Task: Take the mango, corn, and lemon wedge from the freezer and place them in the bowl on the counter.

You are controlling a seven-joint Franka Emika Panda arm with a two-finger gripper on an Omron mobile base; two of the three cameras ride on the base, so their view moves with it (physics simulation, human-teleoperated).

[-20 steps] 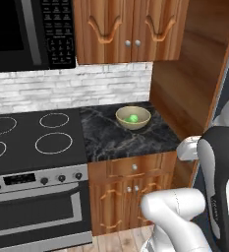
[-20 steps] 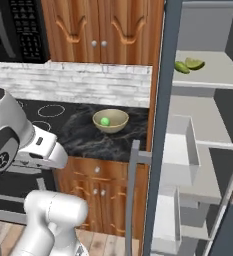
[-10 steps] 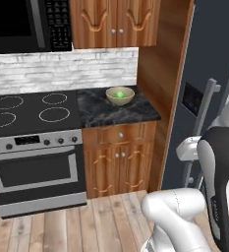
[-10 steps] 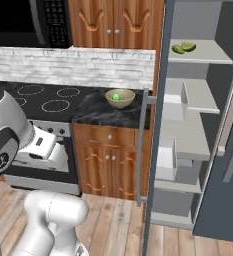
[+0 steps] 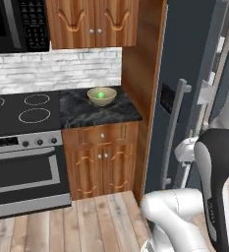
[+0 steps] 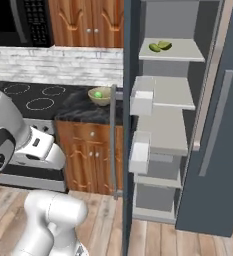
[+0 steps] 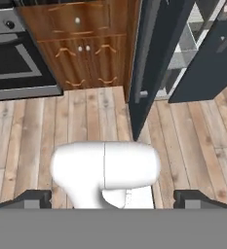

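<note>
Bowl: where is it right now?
The bowl sits on the counter near the back wall, right of the stove, with something green in it. In the right base view it shows just left of the open freezer door's edge.

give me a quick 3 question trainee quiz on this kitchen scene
1. True or false: the tall dark slate-grey freezer stands open.
2. Where do the small yellow-green pieces lie? A top pale grey shelf B floor C stove
3. What sits inside the round tan bowl on the black marble-look counter?

Key: 1 true. 2 A. 3 a small bright green item.
</note>
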